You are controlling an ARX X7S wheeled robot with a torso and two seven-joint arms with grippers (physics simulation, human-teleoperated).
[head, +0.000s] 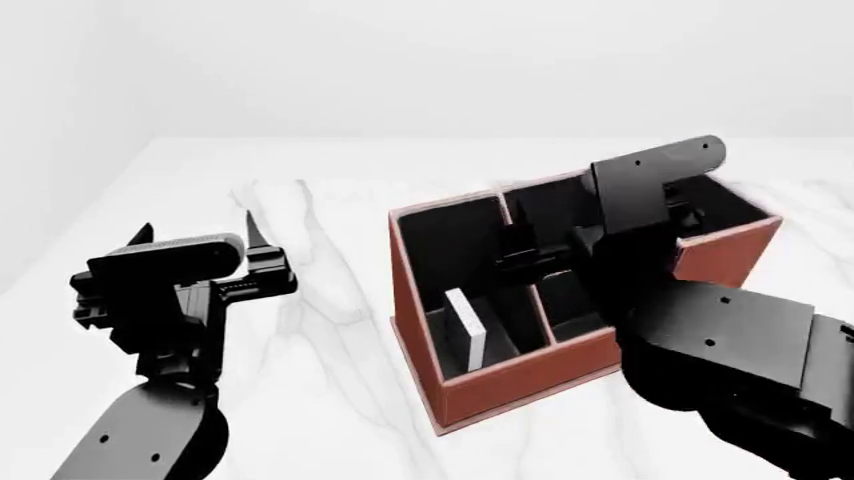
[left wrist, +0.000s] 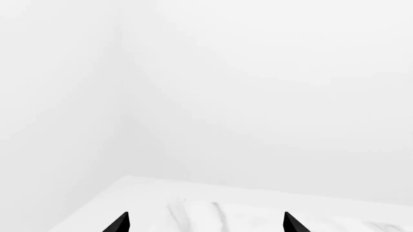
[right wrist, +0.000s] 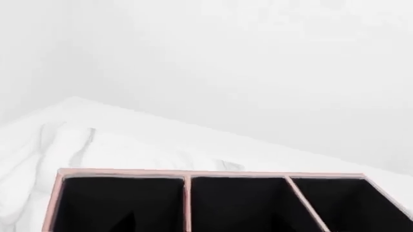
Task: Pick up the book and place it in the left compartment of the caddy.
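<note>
The reddish-brown caddy (head: 534,385) stands on the white marble table, right of centre in the head view. The book (head: 465,325), with a black cover and white page edges, stands on edge and slightly tilted inside the left compartment (head: 447,245), near its front, with nothing gripping it. My right gripper (head: 534,258) hangs over the caddy's middle divider, apart from the book. In the right wrist view its dark tips show faintly, spread wide over the black interior below the caddy rim (right wrist: 123,173). My left gripper (head: 196,235) hovers open and empty left of the caddy, fingertips (left wrist: 119,223) apart.
The marble table (head: 334,330) has grey veins and runs to a far edge (head: 400,140) against plain white walls. My right arm's bulky links (head: 721,350) cover the caddy's right half. The left arm (head: 147,430) fills the near left corner.
</note>
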